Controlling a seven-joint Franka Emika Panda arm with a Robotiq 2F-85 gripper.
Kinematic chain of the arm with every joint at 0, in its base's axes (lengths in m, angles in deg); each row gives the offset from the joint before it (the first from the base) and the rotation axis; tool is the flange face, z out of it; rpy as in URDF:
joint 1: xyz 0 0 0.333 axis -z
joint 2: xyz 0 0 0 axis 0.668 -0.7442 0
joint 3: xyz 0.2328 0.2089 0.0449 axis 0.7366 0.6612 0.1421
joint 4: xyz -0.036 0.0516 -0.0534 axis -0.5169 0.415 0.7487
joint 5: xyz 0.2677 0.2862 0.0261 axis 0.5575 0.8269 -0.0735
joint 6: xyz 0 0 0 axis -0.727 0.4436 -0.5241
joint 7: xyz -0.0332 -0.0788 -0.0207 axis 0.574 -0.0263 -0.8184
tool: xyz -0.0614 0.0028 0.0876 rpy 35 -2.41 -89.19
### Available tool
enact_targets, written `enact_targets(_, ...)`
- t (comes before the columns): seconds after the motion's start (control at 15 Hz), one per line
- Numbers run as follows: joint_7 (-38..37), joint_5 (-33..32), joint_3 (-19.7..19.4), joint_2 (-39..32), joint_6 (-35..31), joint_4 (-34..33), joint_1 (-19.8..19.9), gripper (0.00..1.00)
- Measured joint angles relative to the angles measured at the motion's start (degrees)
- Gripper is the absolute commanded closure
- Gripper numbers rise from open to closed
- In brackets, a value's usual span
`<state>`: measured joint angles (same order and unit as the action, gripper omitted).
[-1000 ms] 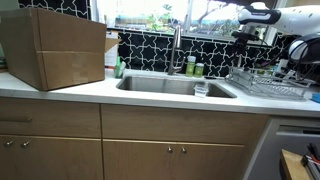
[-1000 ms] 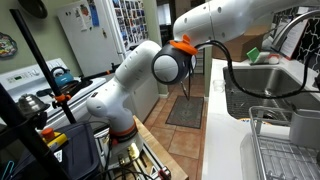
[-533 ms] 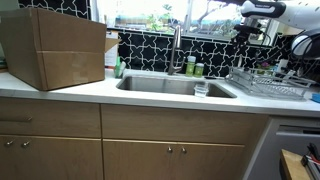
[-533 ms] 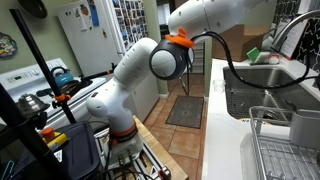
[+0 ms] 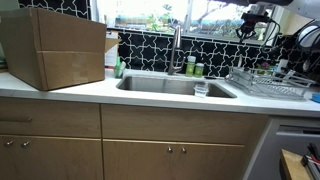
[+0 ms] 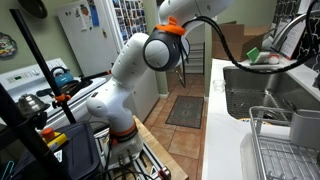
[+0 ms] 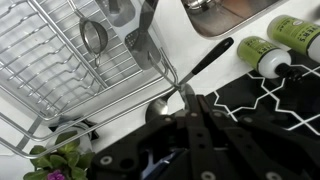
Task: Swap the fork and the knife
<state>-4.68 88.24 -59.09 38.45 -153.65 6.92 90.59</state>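
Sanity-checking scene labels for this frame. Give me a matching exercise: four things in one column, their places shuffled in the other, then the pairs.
Things:
1. cardboard box
2. clear glass
3. dish rack
4. black-handled utensil

Places:
A. at the fingertips of the gripper, wrist view
B. on the counter, far from the sink, at the picture's left end
C. on the counter beside the sink, at the picture's right
D. on the counter's front strip, just before the sink

Pairs: 1-B; 2-D; 3-C; 4-A
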Motion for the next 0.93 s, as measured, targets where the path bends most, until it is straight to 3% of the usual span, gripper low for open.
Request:
enact_targets(0.47, 6.8, 0.0, 1.0, 2.2, 8.1, 0.4, 0.0, 0.99)
enact_targets(0.93, 8.8, 0.1, 1.3, 1.1, 11.2, 0.6, 0.4, 0.99)
